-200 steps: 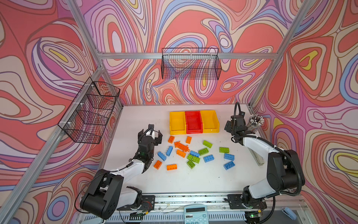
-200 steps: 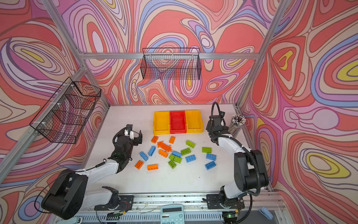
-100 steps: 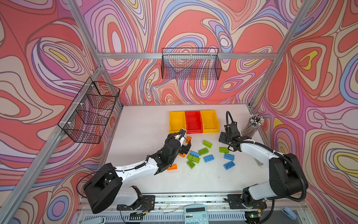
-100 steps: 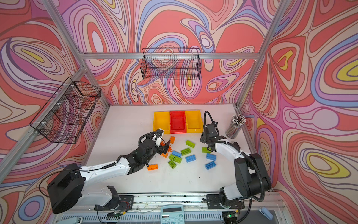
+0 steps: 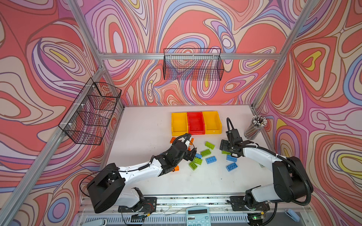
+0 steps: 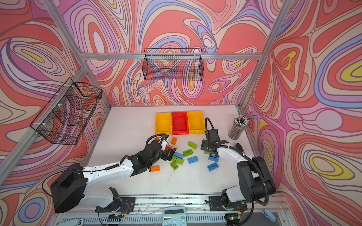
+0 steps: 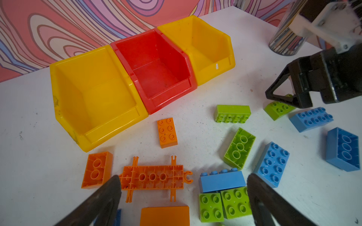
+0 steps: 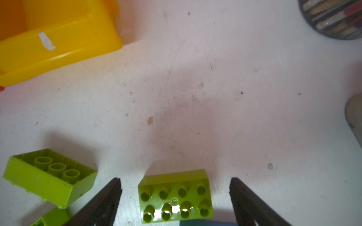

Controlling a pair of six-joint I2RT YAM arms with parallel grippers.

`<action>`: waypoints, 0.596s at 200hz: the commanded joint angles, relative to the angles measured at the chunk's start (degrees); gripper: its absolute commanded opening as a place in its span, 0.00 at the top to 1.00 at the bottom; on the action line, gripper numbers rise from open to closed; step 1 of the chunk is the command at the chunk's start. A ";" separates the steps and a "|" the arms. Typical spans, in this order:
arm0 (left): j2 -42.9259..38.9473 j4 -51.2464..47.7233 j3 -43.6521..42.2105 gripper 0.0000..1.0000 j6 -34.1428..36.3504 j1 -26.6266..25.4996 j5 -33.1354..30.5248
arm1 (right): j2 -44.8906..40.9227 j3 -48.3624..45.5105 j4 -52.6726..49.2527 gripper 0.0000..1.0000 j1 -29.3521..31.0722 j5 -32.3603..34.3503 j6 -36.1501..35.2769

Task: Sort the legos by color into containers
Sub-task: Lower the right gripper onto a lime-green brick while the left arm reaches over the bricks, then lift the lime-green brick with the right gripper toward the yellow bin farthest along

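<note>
The white surface (image 5: 145,125) fills the floor of the cell, and both arms are rooted along its 6 o'clock edge. Two black wire baskets hang on the walls, the long basket (image 5: 193,64) at 12 o'clock and the tiered basket (image 5: 92,111) at 9 o'clock.

The containers stand toward 12 o'clock in a tight row, wall against wall. There is a yellow bin (image 5: 179,123), then a red bin (image 5: 195,122) in the middle, then a second yellow bin (image 5: 212,121) on the 3 o'clock side. A clear cup of pencils (image 5: 253,128) stands upright in the 2 o'clock corner.

The left tool (image 7: 184,181) reaches in from 7 o'clock and hangs low over the pile. It is spread wide and grips nothing. The jagged orange assembly (image 7: 152,177) lies flat, underside up, just past its fingertips.

The right tool (image 8: 175,182) comes in from 4 o'clock. It is also spread wide, with one finger on each side of a lime green brick (image 8: 174,197). That brick lies studs up, with a clear gap to each finger.

The legos all lie loose on the surface, from the centre out toward 3 o'clock. The orange bricks (image 7: 167,132) lie nearest the yellow bin, the green bricks (image 5: 205,152) in the middle, and the blue bricks (image 5: 231,167) scattered from among the orange ones out toward 4 o'clock.
</note>
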 commanded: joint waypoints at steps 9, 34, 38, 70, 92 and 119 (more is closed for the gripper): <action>-2.13 -2.88 0.51 0.00 -1.46 -0.06 0.90 | 1.30 -0.70 -0.42 0.09 0.09 -1.87 0.05; -3.41 -2.88 -0.55 0.00 -1.54 -0.06 0.18 | 2.66 -0.61 -0.46 0.12 0.22 -2.19 -0.05; -3.57 -2.92 -0.72 0.00 -1.62 -0.04 0.04 | 2.77 -0.62 -0.46 0.13 0.18 -2.14 -0.09; -4.75 -3.52 -1.67 0.00 -1.96 -0.04 -1.19 | 4.47 -0.27 -0.64 0.15 0.26 -2.21 -0.36; -5.44 -3.80 -2.02 0.00 -2.14 -0.07 -1.90 | 4.99 -0.09 -0.73 0.19 0.31 -2.31 -0.40; -5.81 -4.71 -2.06 0.00 -2.37 -0.06 -2.57 | 5.80 -0.03 -1.09 0.27 0.40 -1.72 -0.72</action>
